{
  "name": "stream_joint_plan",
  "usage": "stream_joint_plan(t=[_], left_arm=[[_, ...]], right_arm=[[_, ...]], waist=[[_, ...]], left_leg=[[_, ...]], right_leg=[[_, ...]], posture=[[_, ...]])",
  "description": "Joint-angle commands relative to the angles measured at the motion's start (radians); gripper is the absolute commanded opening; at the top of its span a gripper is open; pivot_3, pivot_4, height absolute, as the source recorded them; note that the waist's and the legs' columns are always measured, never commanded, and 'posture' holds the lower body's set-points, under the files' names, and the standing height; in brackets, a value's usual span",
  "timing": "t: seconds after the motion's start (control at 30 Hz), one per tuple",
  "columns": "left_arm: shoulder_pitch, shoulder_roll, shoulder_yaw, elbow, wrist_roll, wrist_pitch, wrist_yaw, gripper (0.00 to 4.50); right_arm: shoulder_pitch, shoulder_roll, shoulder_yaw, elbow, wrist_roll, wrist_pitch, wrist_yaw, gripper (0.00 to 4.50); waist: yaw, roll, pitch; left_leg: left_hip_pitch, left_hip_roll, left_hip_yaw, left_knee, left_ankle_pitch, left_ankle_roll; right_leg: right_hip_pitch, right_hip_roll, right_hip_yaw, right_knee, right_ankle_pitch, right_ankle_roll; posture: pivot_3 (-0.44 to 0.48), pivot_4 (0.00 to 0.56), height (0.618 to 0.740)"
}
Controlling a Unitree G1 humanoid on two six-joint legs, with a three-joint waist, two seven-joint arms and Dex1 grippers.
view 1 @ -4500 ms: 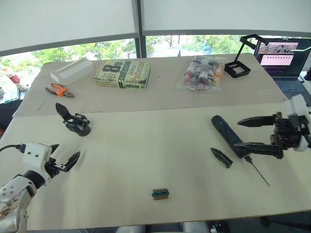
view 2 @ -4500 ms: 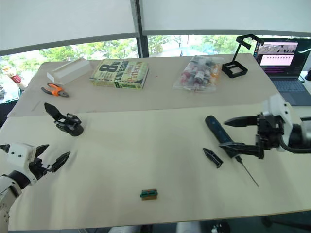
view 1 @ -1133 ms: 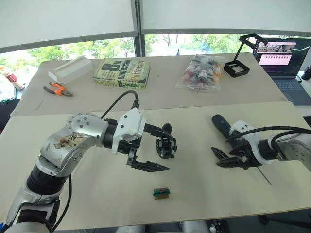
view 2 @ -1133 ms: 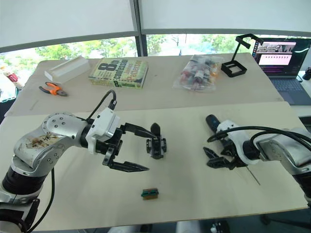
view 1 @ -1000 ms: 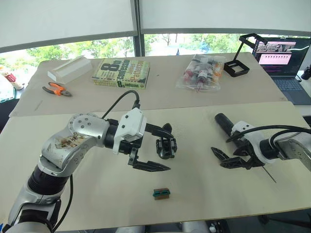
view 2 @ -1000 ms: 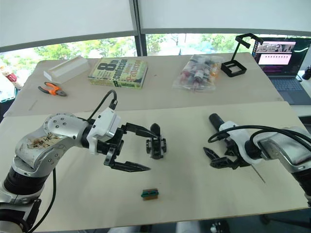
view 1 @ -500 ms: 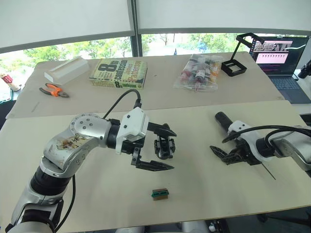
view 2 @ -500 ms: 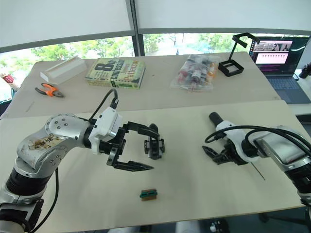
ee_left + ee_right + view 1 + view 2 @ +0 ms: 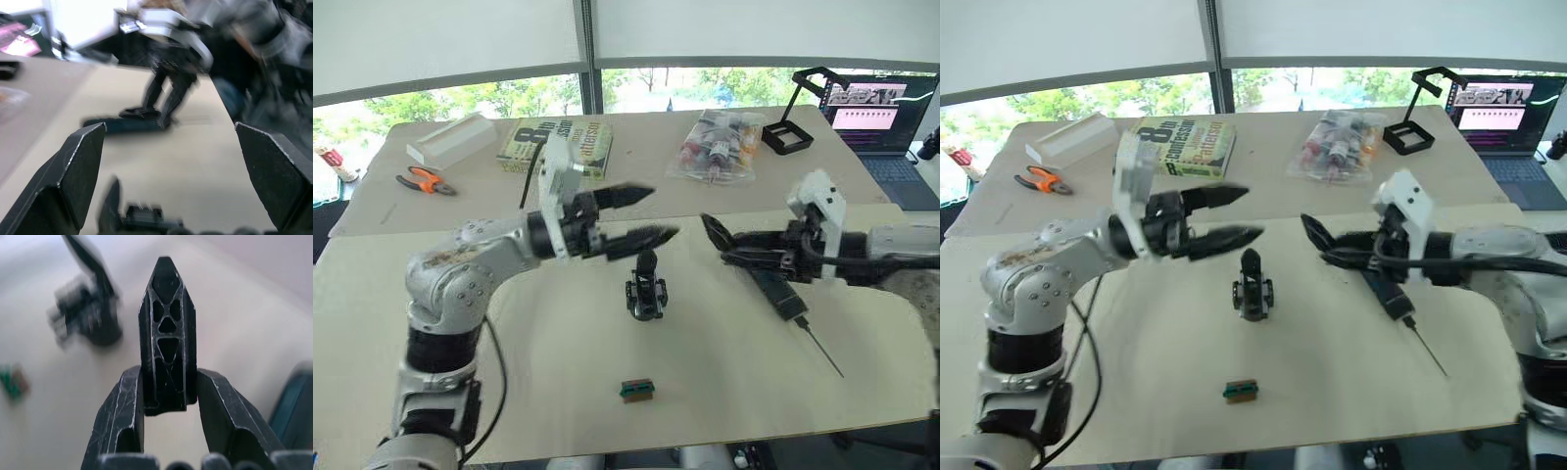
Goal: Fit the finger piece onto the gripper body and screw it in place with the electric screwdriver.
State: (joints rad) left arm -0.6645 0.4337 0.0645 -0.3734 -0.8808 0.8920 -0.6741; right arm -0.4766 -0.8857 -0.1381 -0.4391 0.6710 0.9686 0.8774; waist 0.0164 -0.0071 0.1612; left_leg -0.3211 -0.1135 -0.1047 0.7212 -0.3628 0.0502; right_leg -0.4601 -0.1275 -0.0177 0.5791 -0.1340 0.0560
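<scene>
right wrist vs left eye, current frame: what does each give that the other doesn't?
Right wrist: the finger piece close up, lattice face visible, clamped between the right tool's fingers.
Left eye: the left tool open above the table, the electric screwdriver with its full metal bit, plus book, pliers and laptop.
Both: the gripper body standing on the table, the green block, the screwdriver's barrel.
</scene>
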Motion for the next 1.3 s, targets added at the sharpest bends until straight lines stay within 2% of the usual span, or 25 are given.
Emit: stream_joint_plan(t=[0.03, 0.13, 0.27, 0.37, 0.4, 0.57, 0.93, 1.03, 1.13, 1.3], left_arm=[[-0.042, -0.088, 0.062, 0.06, -0.032, 0.058, 0.215, 4.5], [-0.073, -0.163, 0.086, 0.103, -0.063, 0.085, 0.311, 4.5], [-0.076, -0.209, 0.083, 0.102, -0.071, 0.087, 0.352, 4.5], [-0.07, -0.24, 0.093, 0.095, -0.1, 0.092, 0.381, 3.68], [-0.067, -0.246, 0.093, 0.088, -0.112, 0.099, 0.387, 3.25], [-0.04, -0.237, 0.073, 0.035, -0.148, 0.124, 0.377, 3.22], [0.003, -0.161, 0.062, 0.008, -0.145, 0.116, 0.35, 3.22], [0.008, -0.157, 0.052, 0.004, -0.142, 0.106, 0.341, 3.22], [0.0, -0.178, 0.047, 0.011, -0.151, 0.101, 0.356, 3.22], [-0.009, -0.212, -0.054, 0.007, -0.035, 0.02, 0.338, 3.22]], right_arm=[[-0.029, 0.086, -0.026, -0.071, -0.064, -0.172, -0.098, 1.17], [-0.032, 0.15, 0.005, -0.081, -0.118, -0.273, -0.136, 1.17], [-0.016, 0.188, 0.07, -0.079, -0.221, -0.403, -0.161, 1.17], [-0.012, 0.21, 0.101, -0.064, -0.266, -0.446, -0.176, 1.17], [-0.011, 0.216, 0.109, -0.058, -0.277, -0.455, -0.18, 1.17], [-0.004, 0.249, 0.125, -0.034, -0.294, -0.467, -0.191, 1.17], [0.038, 0.304, 0.055, 0.024, -0.236, -0.434, -0.207, 1.17], [0.047, 0.274, 0.081, 0.025, -0.281, -0.512, -0.166, 1.17], [0.053, 0.274, 0.085, 0.021, -0.281, -0.507, -0.169, 1.17], [0.026, 0.289, 0.123, -0.008, -0.288, -0.478, -0.192, 1.17]], waist=[[-0.001, 0.0, 0.0], [-0.002, 0.0, 0.0], [-0.005, 0.0, 0.0], [-0.005, 0.0, 0.0], [-0.005, 0.0, 0.0], [-0.007, 0.0, 0.0], [-0.007, 0.0, 0.0], [-0.007, 0.0, 0.0], [-0.007, 0.0, 0.0], [-0.006, 0.0, 0.0]], left_leg=[[0.001, 0.0, 0.0, 0.0, 0.0, 0.0], [0.001, 0.0, 0.0, 0.001, 0.0, -0.001], [0.001, -0.001, 0.0, 0.0, 0.0, -0.001], [0.001, -0.001, 0.001, 0.0, 0.001, -0.001], [0.001, -0.001, 0.001, 0.0, 0.001, -0.001], [0.002, 0.001, 0.002, 0.0, 0.001, -0.002], [0.002, 0.003, 0.002, 0.0, 0.002, -0.004], [0.002, 0.003, 0.002, -0.001, 0.002, -0.004], [0.002, 0.003, 0.003, -0.001, 0.002, -0.004], [0.002, 0.003, 0.003, -0.001, 0.002, -0.004]], right_leg=[[0.0, 0.0, 0.0, 0.0, 0.0, 0.0], [0.0, 0.001, 0.0, 0.001, 0.0, 0.0], [-0.001, 0.001, 0.0, 0.0, 0.0, 0.0], [-0.001, 0.002, 0.001, 0.0, 0.0, 0.0], [-0.001, 0.002, 0.001, 0.0, 0.0, 0.0], [-0.001, 0.003, 0.002, 0.001, 0.001, -0.002], [-0.001, 0.006, 0.003, 0.001, 0.003, -0.004], [-0.001, 0.006, 0.003, 0.001, 0.003, -0.004], [-0.001, 0.006, 0.003, 0.001, 0.003, -0.004], [-0.001, 0.006, 0.004, 0.0, 0.003, -0.004]], posture=[[0.0, 0.15, 0.738], [0.0, 0.15, 0.738], [0.0, 0.15, 0.738], [0.0, 0.15, 0.738], [0.0, 0.15, 0.738], [0.0, 0.15, 0.738], [0.0, 0.15, 0.738], [0.0, 0.15, 0.738], [0.0, 0.15, 0.738], [0.0, 0.15, 0.738]])
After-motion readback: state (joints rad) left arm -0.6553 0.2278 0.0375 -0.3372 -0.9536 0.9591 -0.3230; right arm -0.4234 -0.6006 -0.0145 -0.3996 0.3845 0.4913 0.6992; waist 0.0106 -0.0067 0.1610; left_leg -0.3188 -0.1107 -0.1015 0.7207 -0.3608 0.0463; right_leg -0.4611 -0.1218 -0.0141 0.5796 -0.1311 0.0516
